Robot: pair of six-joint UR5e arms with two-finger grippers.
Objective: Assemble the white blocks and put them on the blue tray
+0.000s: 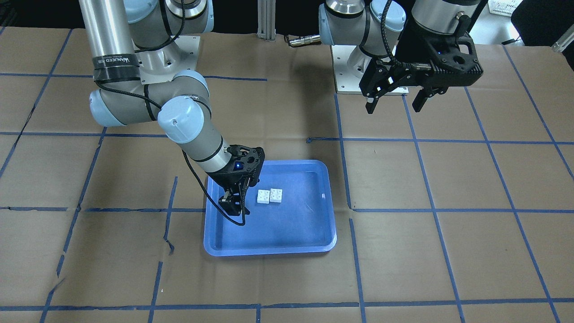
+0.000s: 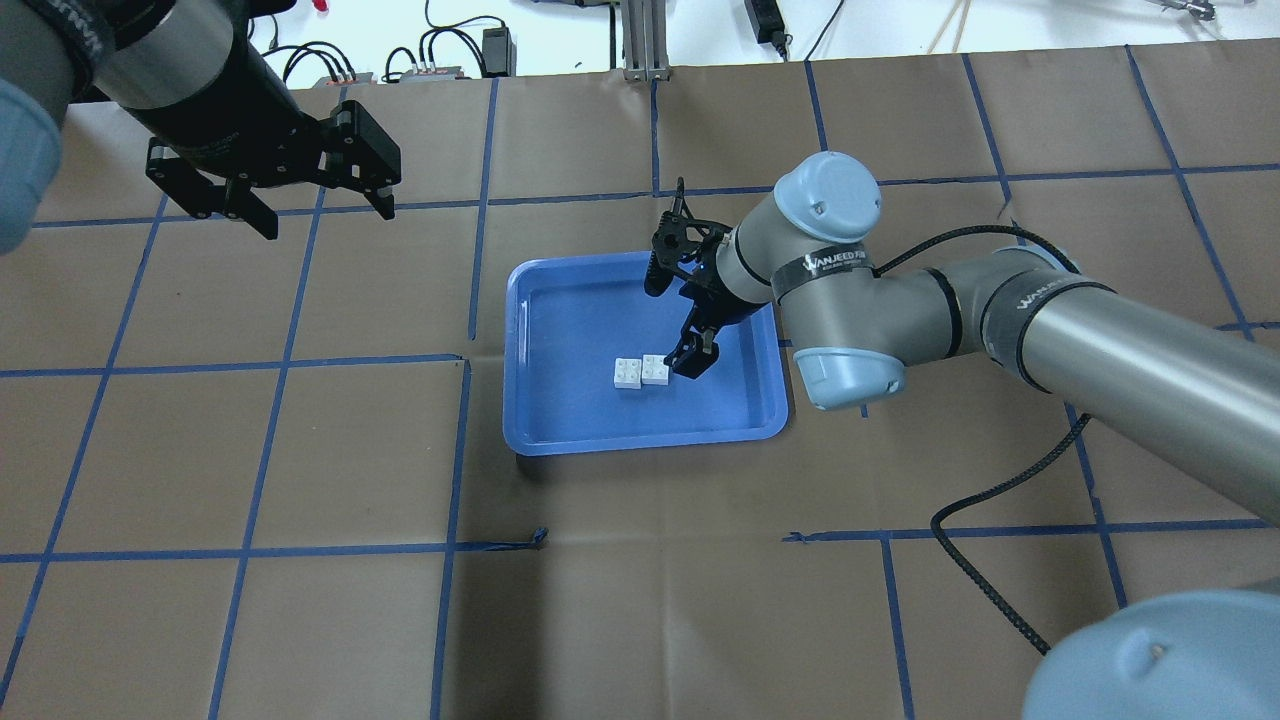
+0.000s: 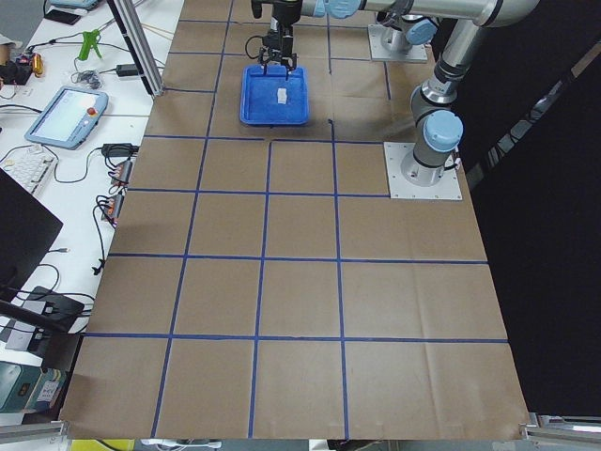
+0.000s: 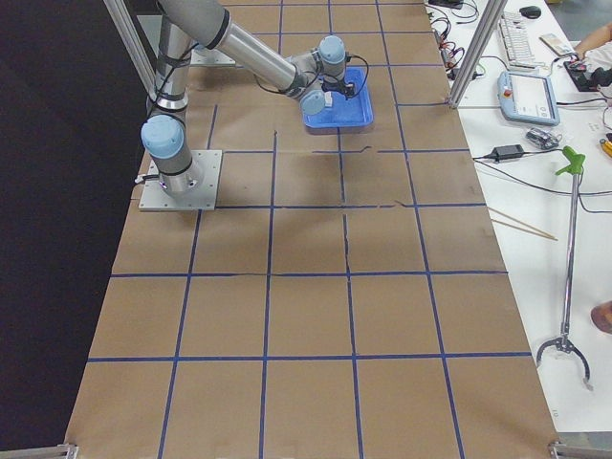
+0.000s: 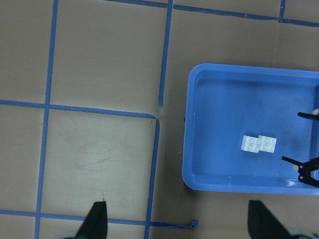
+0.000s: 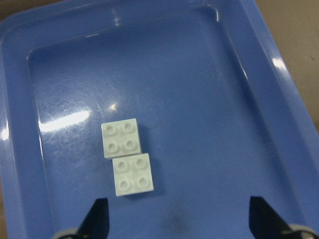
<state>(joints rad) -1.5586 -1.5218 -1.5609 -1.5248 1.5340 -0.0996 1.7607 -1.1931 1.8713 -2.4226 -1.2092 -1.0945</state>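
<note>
**A:** Where is the right gripper (image 6: 179,221), and what is it holding?

**B:** It holds nothing. Its own wrist camera shows both fingertips (image 6: 97,219) spread wide at the bottom of the picture, with only blue floor between them. The gripper hovers a little above the blue tray (image 6: 199,99).

**A:** And the white blocks?

**B:** The white blocks (image 6: 127,155) lie just ahead of that gripper, nearer one fingertip than the other and touching neither. They rest flat on the tray floor, studs up, side by side. Their edges meet and they are slightly offset. I cannot tell whether they are actually clipped together.

**A:** Do the other cameras add anything?

**B:** The overhead view places the blocks just beside the gripper, on the side away from its arm. The two side cameras show only a single white speck in the tray, probably both blocks merged.

**A:** And the left gripper?

**B:** The left gripper (image 2: 325,215) hangs high with its jaws apart and empty. It is well away from the tray, over the brown paper table (image 2: 300,450). Its wrist camera looks down on the tray from one side. That picture catches the right gripper's finger ends at its edge.
</note>
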